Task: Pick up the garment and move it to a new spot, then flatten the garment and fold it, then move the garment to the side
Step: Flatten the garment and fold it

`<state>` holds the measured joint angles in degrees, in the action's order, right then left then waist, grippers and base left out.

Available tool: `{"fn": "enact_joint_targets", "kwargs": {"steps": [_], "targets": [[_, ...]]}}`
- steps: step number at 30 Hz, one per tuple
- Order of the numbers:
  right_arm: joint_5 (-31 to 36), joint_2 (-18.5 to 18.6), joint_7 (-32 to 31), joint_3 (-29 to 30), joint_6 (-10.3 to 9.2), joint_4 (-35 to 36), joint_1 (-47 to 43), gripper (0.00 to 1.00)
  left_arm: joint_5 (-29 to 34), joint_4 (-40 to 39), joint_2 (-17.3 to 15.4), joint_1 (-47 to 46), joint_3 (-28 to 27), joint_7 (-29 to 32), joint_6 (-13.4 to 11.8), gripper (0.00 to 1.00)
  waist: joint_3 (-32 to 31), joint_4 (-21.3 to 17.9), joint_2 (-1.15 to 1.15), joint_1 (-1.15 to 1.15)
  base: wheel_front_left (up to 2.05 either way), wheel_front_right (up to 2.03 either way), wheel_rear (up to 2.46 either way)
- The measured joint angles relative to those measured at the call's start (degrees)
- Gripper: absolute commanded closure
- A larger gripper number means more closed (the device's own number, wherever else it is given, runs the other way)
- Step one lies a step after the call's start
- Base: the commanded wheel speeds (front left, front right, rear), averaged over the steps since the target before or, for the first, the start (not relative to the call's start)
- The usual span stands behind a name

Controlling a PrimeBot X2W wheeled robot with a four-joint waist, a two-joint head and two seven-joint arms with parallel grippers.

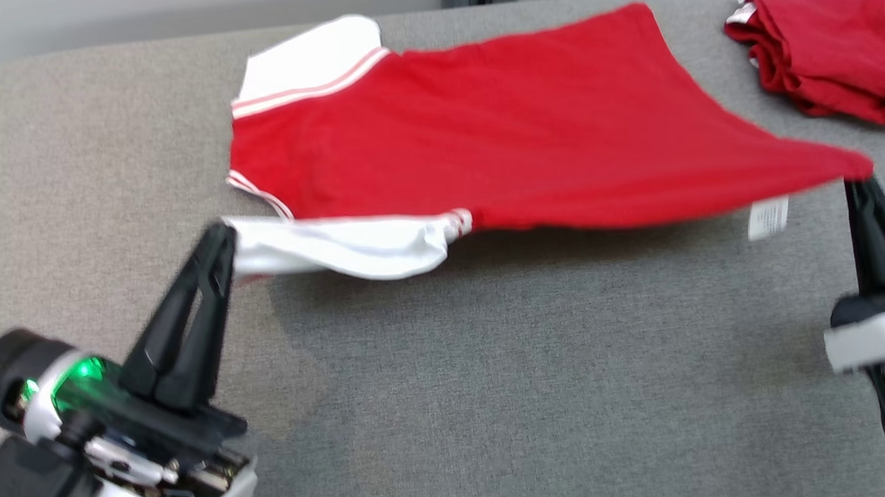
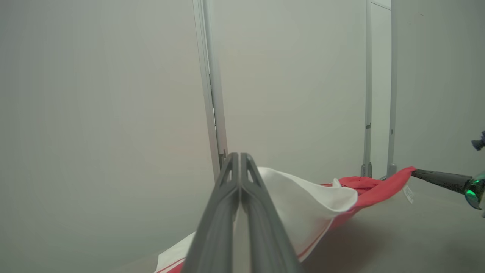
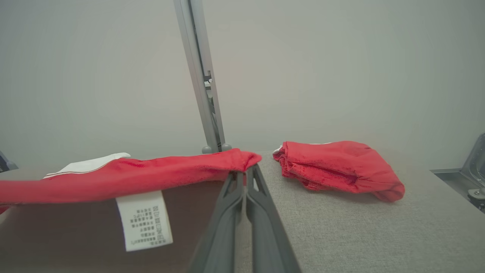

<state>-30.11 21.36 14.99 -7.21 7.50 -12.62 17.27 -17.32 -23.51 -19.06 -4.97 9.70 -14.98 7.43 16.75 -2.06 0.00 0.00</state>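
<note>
Grey table (image 1: 494,396): left hand (image 1: 221,232) and right hand (image 1: 858,184) pinch the garment (image 1: 497,126); red bundle (image 1: 829,45) lies beyond.

I read the red short-sleeved garment with white sleeves (image 1: 526,118) as soft matt cloth, its white care label (image 3: 144,220) smooth and thin, grey tabletop (image 1: 494,396) coarse woven fabric, left gripper (image 1: 220,236) matt black plastic, folded red garment (image 1: 830,52) fuzzier cloth
</note>
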Motion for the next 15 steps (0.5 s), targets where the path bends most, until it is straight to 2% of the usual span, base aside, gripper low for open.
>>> {"fn": "enact_joint_targets", "kwargs": {"steps": [6, 15], "targets": [[1.7, -1.1, 0.0, 2.9, 0.0, 4.1, -10.1, 1.0, 1.2, -2.1, 2.0, 8.6, 0.5, 0.0, 0.0, 1.0, -2.6, -0.2, 0.0, 0.0, 0.0, 0.0, 0.0], [3.8, -0.5, 0.0, 6.1, 0.0, 7.8, -19.3, 1.0, -0.3, -4.6, 1.0, 17.6, 3.5, 0.0, 0.0, 1.0, -2.2, 0.3, 0.0, 0.0, 0.0, 0.0, 0.0]]}}
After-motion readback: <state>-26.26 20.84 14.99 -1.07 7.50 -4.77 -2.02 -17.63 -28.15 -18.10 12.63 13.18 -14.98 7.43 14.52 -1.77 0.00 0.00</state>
